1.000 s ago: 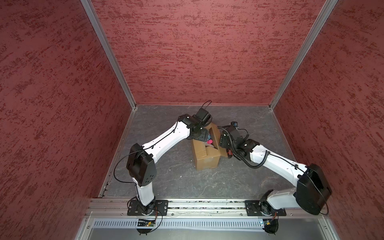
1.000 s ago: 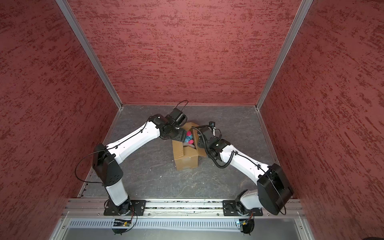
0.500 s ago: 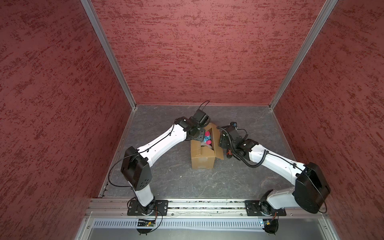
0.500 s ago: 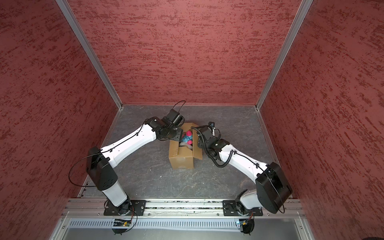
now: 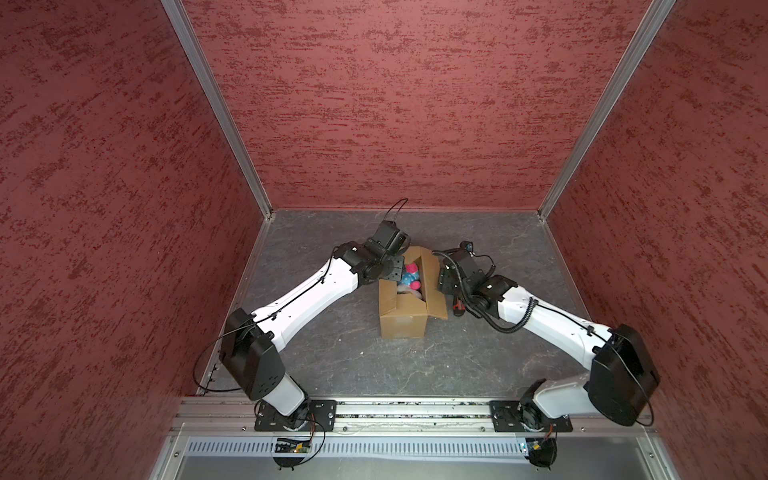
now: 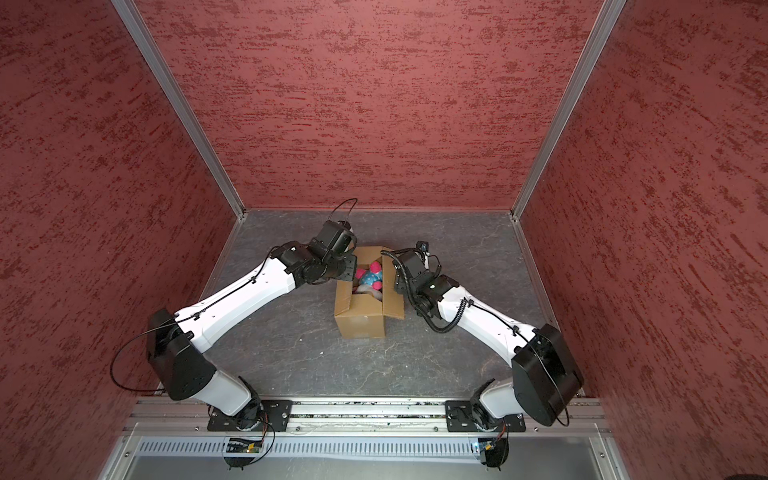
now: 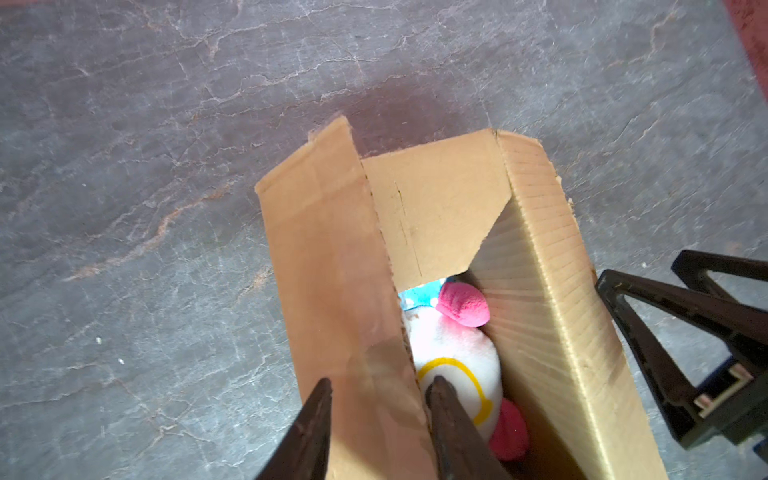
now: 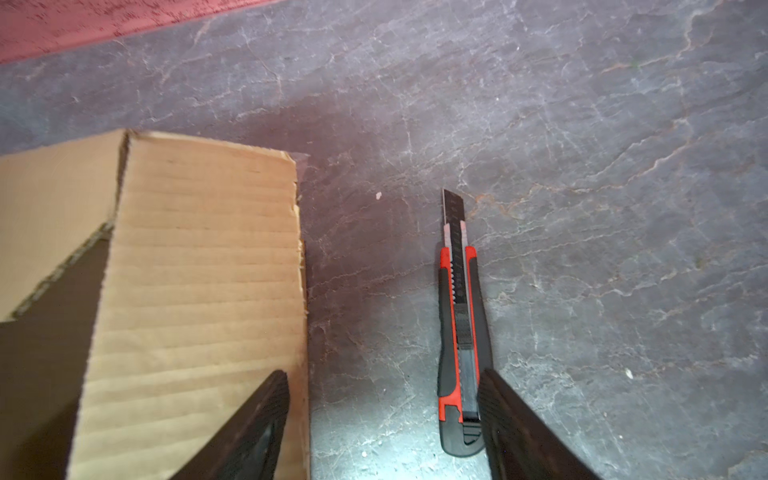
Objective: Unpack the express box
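Express box (image 5: 403, 320) mid-worktop (image 5: 332, 353), slightly toward back edge: plain brown corrugated, flaps up, pink-blue-white plush toy (image 5: 411, 274) showing inside. Step, I reckon: spreading flaps to reach contents. Left gripper (image 7: 380, 380) fingers apart astride left flap (image 7: 328, 270), not visibly pinching; next needs firm pinch, outward fold. Right gripper (image 8: 383, 372) fingers wide, empty, over utility knife (image 8: 459, 332) beside box.
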`<move>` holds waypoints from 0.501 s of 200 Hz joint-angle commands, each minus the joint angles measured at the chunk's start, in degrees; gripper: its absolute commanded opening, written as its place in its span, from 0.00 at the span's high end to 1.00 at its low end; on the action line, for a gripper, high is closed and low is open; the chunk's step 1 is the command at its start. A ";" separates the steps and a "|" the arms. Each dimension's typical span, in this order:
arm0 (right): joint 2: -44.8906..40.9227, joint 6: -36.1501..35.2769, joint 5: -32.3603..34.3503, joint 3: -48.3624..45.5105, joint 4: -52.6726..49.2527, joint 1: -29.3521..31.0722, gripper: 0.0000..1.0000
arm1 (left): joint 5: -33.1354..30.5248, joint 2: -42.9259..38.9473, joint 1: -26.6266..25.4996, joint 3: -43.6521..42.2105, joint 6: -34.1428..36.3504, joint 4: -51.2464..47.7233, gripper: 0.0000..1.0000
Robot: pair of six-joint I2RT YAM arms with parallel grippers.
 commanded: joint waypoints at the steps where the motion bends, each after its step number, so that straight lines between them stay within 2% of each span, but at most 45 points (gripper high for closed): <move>1: -2.36 0.46 -0.52 2.96 -2.37 0.23 0.26 | 1.19 -2.20 0.80 -1.74 -0.57 3.52 0.65; 17: -2.79 0.46 -0.09 4.36 -4.06 0.69 0.26 | 1.80 -2.93 1.26 -2.57 -0.67 4.23 0.65; 49: -2.01 0.89 4.05 9.85 -10.29 3.00 0.27 | 2.15 -3.55 1.70 -3.22 -0.45 4.70 0.55; 100: 3.48 2.61 10.79 20.19 -20.86 7.42 0.26 | 3.30 -4.39 1.79 -4.35 -0.25 6.23 0.54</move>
